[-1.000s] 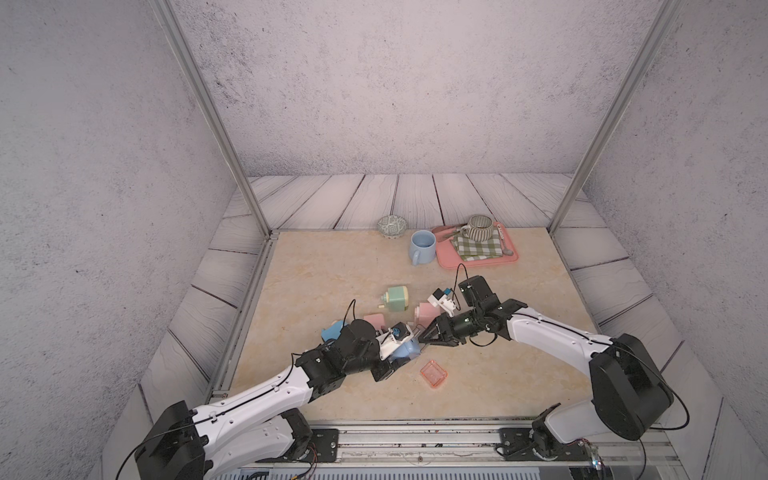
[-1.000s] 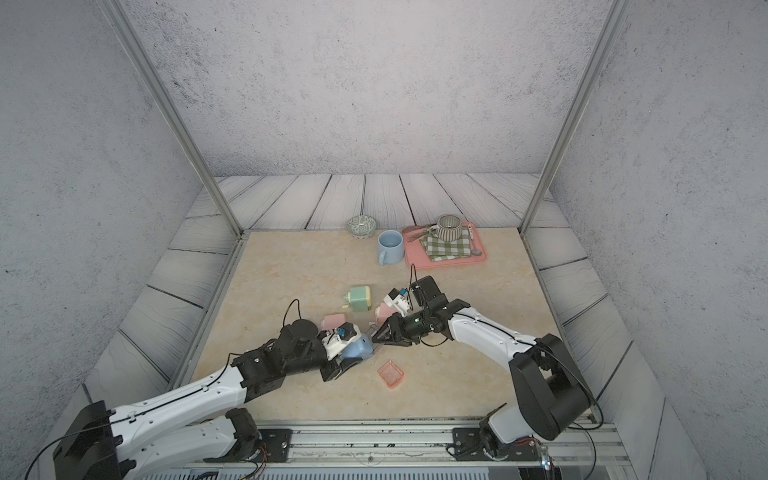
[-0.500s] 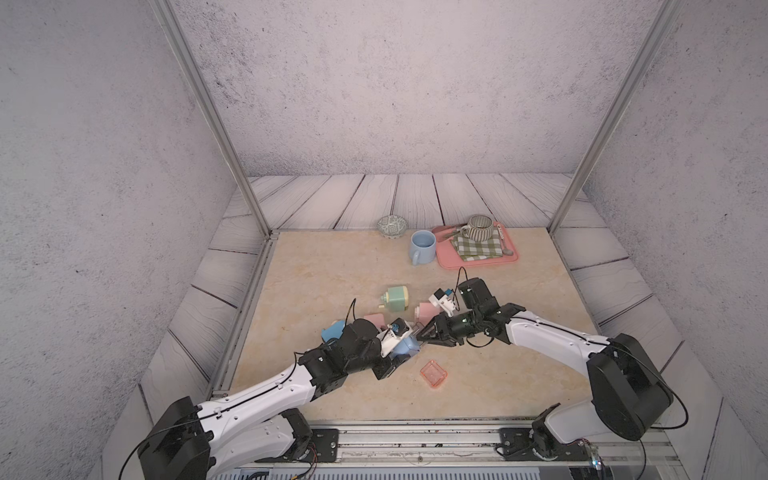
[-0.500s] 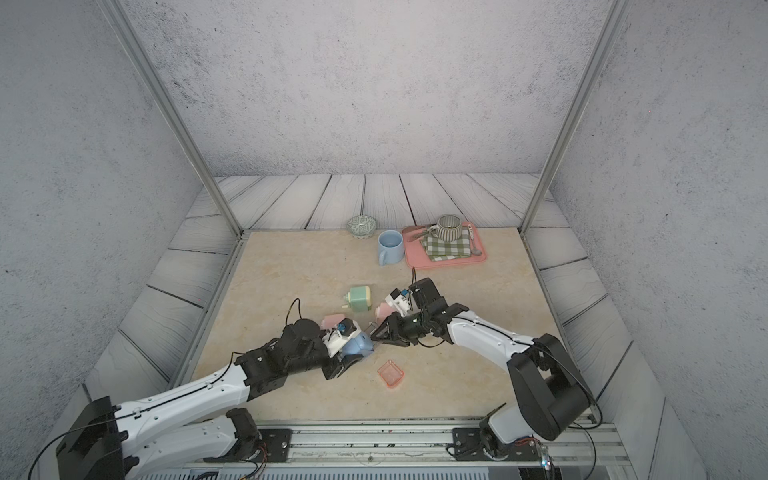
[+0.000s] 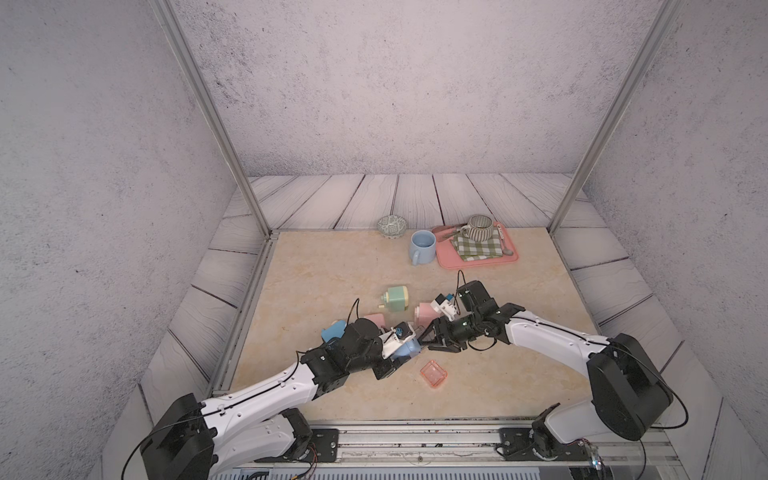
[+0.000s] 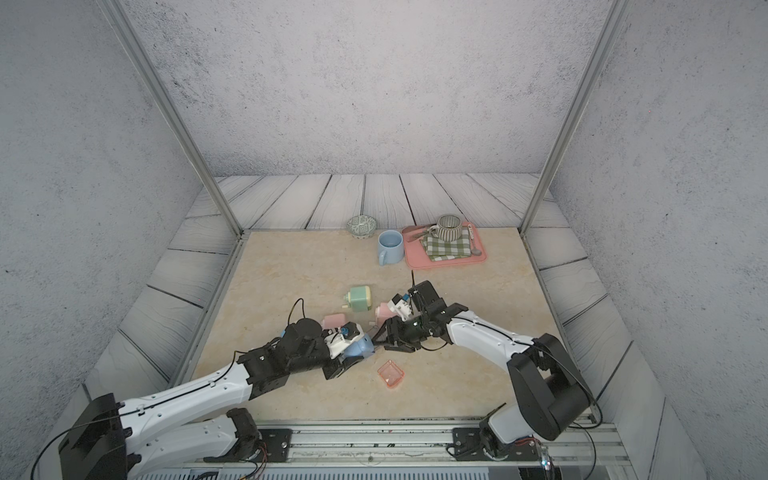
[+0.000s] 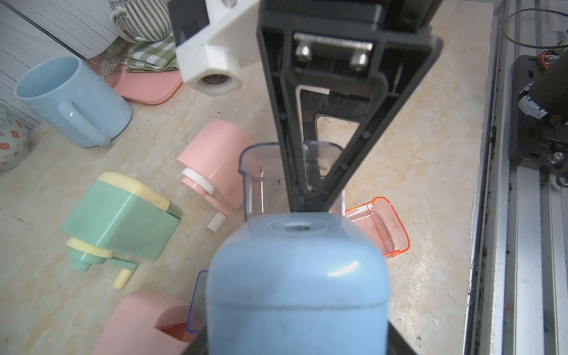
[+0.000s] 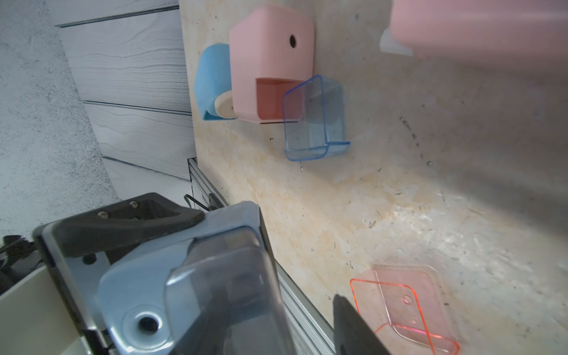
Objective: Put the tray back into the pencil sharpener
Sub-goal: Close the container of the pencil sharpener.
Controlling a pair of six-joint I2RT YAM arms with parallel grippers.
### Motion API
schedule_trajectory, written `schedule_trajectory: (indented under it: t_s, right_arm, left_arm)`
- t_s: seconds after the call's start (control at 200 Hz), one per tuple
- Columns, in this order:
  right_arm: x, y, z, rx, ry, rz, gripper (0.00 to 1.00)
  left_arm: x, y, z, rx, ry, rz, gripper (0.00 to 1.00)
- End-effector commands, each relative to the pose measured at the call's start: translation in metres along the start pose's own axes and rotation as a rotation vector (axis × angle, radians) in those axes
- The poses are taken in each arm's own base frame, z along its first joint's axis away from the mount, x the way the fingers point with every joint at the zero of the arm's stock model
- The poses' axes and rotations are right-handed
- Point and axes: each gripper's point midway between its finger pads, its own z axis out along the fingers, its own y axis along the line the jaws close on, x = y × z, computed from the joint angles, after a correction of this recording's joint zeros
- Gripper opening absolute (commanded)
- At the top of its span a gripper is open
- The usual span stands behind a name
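Above front-centre tabletop (image 5: 332, 266), left claw (image 6: 353, 355) clamps blue pencil sharpener (image 7: 295, 282); clear tray (image 7: 261, 181) sits half-inserted in its slot; right claw (image 5: 432, 338) spread wide, off tray. Risk: loose tray slides out, or jams if pushed crooked.

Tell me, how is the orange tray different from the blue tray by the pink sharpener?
The orange tray is orange-edged; the blue tray is blue-tinted. The orange tray lies alone on the table; the blue tray rests against the pink sharpener. Both are see-through.
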Motion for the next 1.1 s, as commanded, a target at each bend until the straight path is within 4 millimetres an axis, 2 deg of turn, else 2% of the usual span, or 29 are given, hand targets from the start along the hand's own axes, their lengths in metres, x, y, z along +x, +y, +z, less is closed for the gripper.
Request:
schedule_trajectory:
  t_s: [0.0, 0.2, 0.47, 0.601, 0.731, 0.921, 1.091]
  right_arm:
    - [0.009, 0.024, -0.006, -0.055, 0.03, -0.056, 0.66]
    - [0.004, 0.033, -0.017, -0.06, -0.001, -0.085, 0.76]
    - [0.008, 0.037, -0.027, -0.043, -0.014, -0.105, 0.81]
    - [0.008, 0.03, -0.033, 0.029, -0.03, -0.118, 0.81]
    - [0.011, 0.014, -0.039, 0.154, -0.009, -0.154, 0.8]
    - [0.011, 0.011, -0.04, 0.177, -0.005, -0.167, 0.78]
    - [-0.001, 0.012, -0.057, 0.261, -0.102, -0.179, 0.63]
  left_arm:
    - [-0.033, 0.001, -0.007, -0.003, -0.125, 0.056, 0.27]
    - [-0.018, -0.002, -0.002, 0.013, -0.076, 0.041, 0.27]
    - [-0.01, -0.005, 0.004, 0.035, -0.038, 0.03, 0.26]
    - [-0.004, -0.007, 0.006, 0.049, 0.007, 0.029, 0.25]
    - [-0.002, -0.007, 0.008, 0.059, 0.047, 0.027, 0.24]
    - [-0.009, -0.005, 0.009, 0.058, 0.034, 0.032, 0.23]
    - [-0.008, -0.005, 0.01, 0.058, 0.039, 0.033, 0.23]
